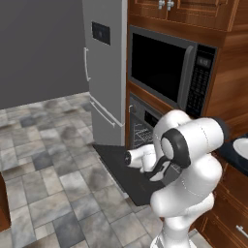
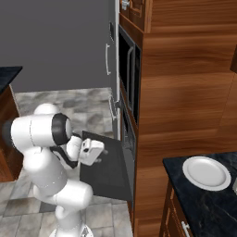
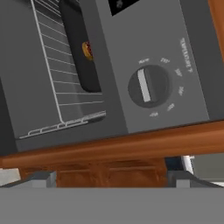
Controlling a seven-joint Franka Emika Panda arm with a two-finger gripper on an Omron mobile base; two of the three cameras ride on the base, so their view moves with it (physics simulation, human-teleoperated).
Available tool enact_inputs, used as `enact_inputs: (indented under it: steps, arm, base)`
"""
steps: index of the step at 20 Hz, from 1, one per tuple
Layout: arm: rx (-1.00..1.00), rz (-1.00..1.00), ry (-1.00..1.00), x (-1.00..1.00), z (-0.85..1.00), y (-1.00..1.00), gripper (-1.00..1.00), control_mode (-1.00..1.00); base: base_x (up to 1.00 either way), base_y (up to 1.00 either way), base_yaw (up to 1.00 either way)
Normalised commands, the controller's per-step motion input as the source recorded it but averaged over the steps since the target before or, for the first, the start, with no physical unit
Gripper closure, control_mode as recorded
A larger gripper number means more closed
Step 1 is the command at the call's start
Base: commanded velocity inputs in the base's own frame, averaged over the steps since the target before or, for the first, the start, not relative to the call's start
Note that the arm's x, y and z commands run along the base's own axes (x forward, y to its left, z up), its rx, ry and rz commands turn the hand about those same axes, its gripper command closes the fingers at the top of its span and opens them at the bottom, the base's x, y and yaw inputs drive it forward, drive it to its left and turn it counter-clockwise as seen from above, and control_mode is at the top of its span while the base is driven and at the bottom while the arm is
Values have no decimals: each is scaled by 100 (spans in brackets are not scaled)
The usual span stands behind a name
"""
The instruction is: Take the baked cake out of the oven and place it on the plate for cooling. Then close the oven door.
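Note:
The oven [image 3: 153, 85] stands open, its grey knob panel close in front of the hand. Inside, the baked cake [image 3: 87, 50], a small reddish-brown lump, rests on a black tray [image 3: 81, 61] over the wire rack [image 3: 57, 92]. The oven door [image 2: 104, 171] lies dropped down flat, also seen as the dark panel [image 1: 123, 169] above the floor. My gripper [image 3: 111, 181] is open, its fingertips wide apart with nothing between them. It hovers over the door [image 2: 102, 152], facing the oven and short of the cavity. The white plate [image 2: 206, 172] sits on the dark counter to the right.
A black-windowed microwave [image 1: 164, 68] is built in above the oven, and a tall grey fridge [image 1: 104, 72] stands to its left. Wooden cabinets [image 2: 185, 92] frame the oven. The black counter [image 2: 203, 208] carries the plate. Tiled floor [image 1: 43, 145] spreads out on the left.

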Motion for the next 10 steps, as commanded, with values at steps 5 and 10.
enact_inputs:
  steps: [5, 10]
  arm:
    - [-2, 0, -2, 20, -29, -12, -100, -100]
    - [-2, 0, 0, 30, -23, -12, -100, -100]
  base:
    - [0, 0, 0]
    - [0, 0, 0]
